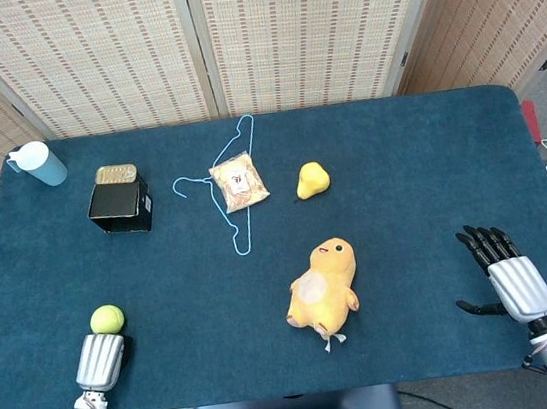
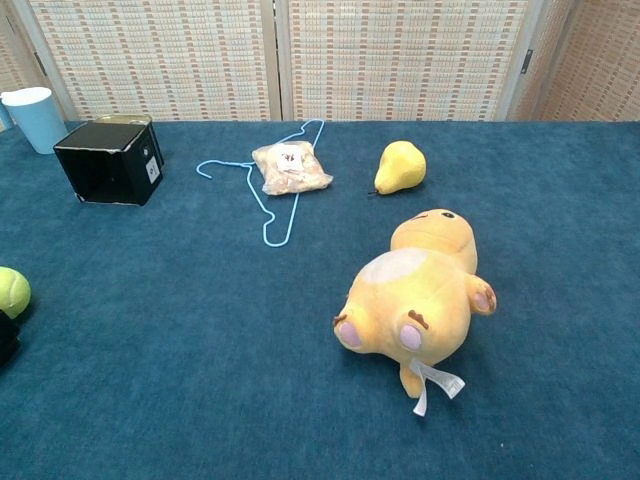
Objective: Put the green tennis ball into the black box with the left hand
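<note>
We judge the task barely begun: the green tennis ball (image 1: 107, 318) still sits on the table (image 1: 404, 197) at its near left corner, and nothing has been lifted or carried.

Starting at the left, our left hand (image 1: 100, 359) lies just on the near side of the ball, its back toward the head camera. The fingers are hidden beneath it, so we cannot tell whether they are spread, curled or already around the ball. In the chest view only a dark sliver shows at the left edge, below the ball; it seems to touch or nearly touch the ball, but we cannot say the ball is gripped.

Further back on the left stands the black box (image 1: 120, 207), well apart from the ball, its opening facing the near side in the chest view. All of the work is left, as we read it: securing the ball, carrying it to the box and letting it go inside.

Across the table, at the near right, our right hand (image 1: 501, 265) rests with its dark fingers (image 1: 480, 243) spread apart and the thumb out to the side, holding nothing and touching none of the objects.
</note>
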